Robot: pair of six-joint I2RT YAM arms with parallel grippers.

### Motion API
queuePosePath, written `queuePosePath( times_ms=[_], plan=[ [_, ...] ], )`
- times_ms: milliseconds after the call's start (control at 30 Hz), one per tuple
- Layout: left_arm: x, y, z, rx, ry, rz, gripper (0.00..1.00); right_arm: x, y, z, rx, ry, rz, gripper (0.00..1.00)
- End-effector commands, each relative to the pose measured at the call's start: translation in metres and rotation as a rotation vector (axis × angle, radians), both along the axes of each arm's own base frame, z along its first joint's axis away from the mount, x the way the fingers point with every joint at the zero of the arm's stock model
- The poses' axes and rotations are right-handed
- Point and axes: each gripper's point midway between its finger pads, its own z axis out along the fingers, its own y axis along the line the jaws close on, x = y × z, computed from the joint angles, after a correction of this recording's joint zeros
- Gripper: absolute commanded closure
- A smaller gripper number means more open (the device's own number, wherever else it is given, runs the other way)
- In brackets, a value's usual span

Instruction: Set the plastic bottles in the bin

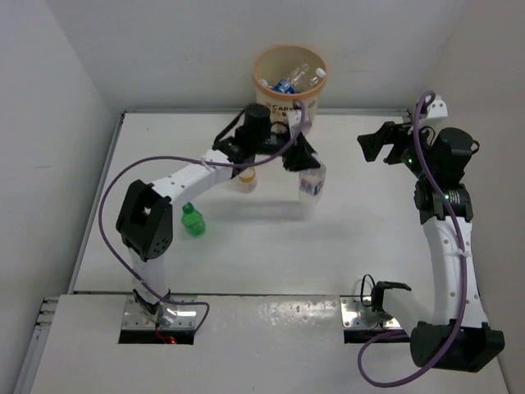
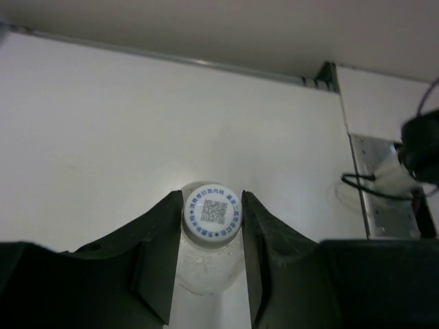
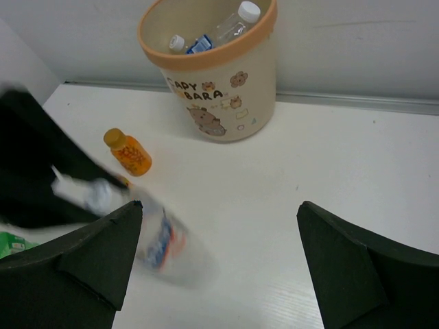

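The left end effector [image 2: 212, 205] is clamped on a clear bottle [image 2: 209, 264]. Its two dark, matte fingers [image 2: 161, 240] press against either side of the neck, just under the round white cap [image 2: 212, 214], which carries blue print around a small square code. Below the cap the bottle's thin, see-through plastic looks ribbed. From above, this bottle [image 1: 312, 182] is held above the far middle of the smooth white worktop [image 1: 246, 254], near the bin [image 1: 256, 80] but not in it. In the right wrist view it is only a blur with a blue-and-white label.

The bin is a round, tapering tub of peach-beige plastic with a thicker orange rim, brown lettering and cartoon animals on its wall. It stands at the far edge against the wall. Several clear bottles [image 3: 226, 31] with white caps already lie inside.

A small orange bottle [image 3: 129, 152] with a yellow cap stands upright just left of the held one. A green bottle [image 1: 192, 220] stands on the left, beside the left arm.

The right end effector [image 1: 379, 144] hovers on the far right, fingers wide apart and holding nothing.
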Motion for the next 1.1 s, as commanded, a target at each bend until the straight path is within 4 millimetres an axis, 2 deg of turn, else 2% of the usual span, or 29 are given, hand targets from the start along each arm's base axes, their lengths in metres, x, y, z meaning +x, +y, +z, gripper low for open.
queuePosePath(
  times_ms=[0,33,67,100,133,167,200,233,300,367,400,433,500,533,567,600,667,700,733,767,800,833,867,900,967,1000,1033,1067],
  plan=[
    [0.051,0.042,0.131,-0.155,-0.152,0.23,1.0,-0.004,-0.002,-0.001,-0.032,-0.033,0.0,0.07],
    [0.062,0.052,0.155,-0.186,-0.197,0.283,1.0,-0.005,-0.002,-0.001,-0.032,-0.031,0.0,0.07],
    [0.078,0.068,0.193,-0.224,-0.279,0.355,1.0,-0.005,-0.002,-0.004,-0.031,-0.025,0.0,0.07],
    [0.095,0.084,0.213,-0.239,-0.332,0.476,1.0,-0.005,-0.001,-0.006,-0.03,-0.022,0.005,0.09],
    [0.106,0.092,0.224,-0.242,-0.38,0.522,1.0,-0.003,-0.002,-0.008,-0.029,-0.019,0.003,0.09],
    [0.113,0.102,0.243,-0.245,-0.492,0.559,1.0,-0.003,-0.001,-0.008,-0.027,-0.021,0.006,0.09],
    [0.131,0.116,0.245,-0.238,-0.528,0.649,1.0,0.0,-0.001,-0.011,-0.026,-0.014,0.009,0.09],
    [0.133,0.123,0.266,-0.278,-0.599,0.696,1.0,0.0,-0.001,-0.009,-0.018,-0.015,0.011,0.09],
    [0.163,0.139,0.27,-0.283,-0.662,0.797,1.0,0.0,0.001,-0.01,-0.014,-0.012,0.017,0.09],
    [0.182,0.146,0.268,-0.291,-0.692,0.831,1.0,0.001,0.001,-0.012,-0.012,-0.004,0.017,0.09],
    [0.199,0.144,0.255,-0.288,-0.681,0.839,1.0,0.001,0.001,-0.013,-0.014,-0.002,0.02,0.09],
    [0.211,0.15,0.252,-0.294,-0.697,0.848,1.0,0.0,0.001,-0.015,-0.01,0.006,0.02,0.09],
    [0.224,0.15,0.244,-0.343,-0.648,0.822,1.0,0.0,0.0,-0.015,-0.019,0.003,0.018,0.09],
    [0.239,0.146,0.221,-0.338,-0.615,0.773,1.0,0.0,-0.001,-0.017,-0.019,0.01,0.015,0.09],
    [0.242,0.14,0.214,-0.348,-0.589,0.749,1.0,-0.001,0.0,-0.018,-0.02,0.013,0.015,0.09],
    [0.246,0.142,0.216,-0.367,-0.574,0.74,1.0,-0.001,0.0,-0.018,-0.024,0.012,0.016,0.09],
    [0.257,0.138,0.201,-0.354,-0.56,0.741,1.0,-0.001,-0.001,-0.02,-0.027,0.02,0.014,0.09],
    [0.265,0.135,0.186,-0.341,-0.545,0.741,1.0,-0.002,0.0,-0.021,-0.03,0.024,0.016,0.09],
    [0.269,0.137,0.189,-0.335,-0.575,0.757,0.99,-0.002,-0.001,-0.021,-0.032,0.026,0.017,0.09],
    [0.277,0.139,0.174,-0.293,-0.548,0.783,0.86,-0.002,-0.001,-0.022,-0.036,0.029,0.019,0.09],
    [0.276,0.14,0.175,-0.285,-0.559,0.784,0.69,-0.002,0.0,-0.021,-0.037,0.027,0.022,0.09],
    [0.28,0.139,0.166,-0.263,-0.554,0.785,0.44,-0.003,0.002,-0.021,-0.044,0.024,0.036,0.09],
    [0.279,0.14,0.169,-0.257,-0.541,0.816,0.06,-0.004,0.006,-0.023,-0.047,0.033,0.058,0.09],
    [0.281,0.141,0.167,-0.249,-0.532,0.827,0.0,-0.004,0.009,-0.019,-0.061,0.023,0.076,0.09],
    [0.267,0.148,0.195,-0.281,-0.551,0.836,0.0,-0.005,0.018,-0.023,-0.064,0.038,0.123,0.1],
    [0.261,0.151,0.208,-0.295,-0.552,0.847,0.0,-0.007,0.029,-0.026,-0.07,0.05,0.168,0.11],
    [0.254,0.16,0.223,-0.315,-0.564,0.855,0.0,-0.006,0.034,-0.03,-0.093,0.058,0.196,0.11],
    [0.235,0.166,0.252,-0.355,-0.582,0.853,0.0,-0.007,0.044,-0.031,-0.099,0.063,0.233,0.11]
  ],
)
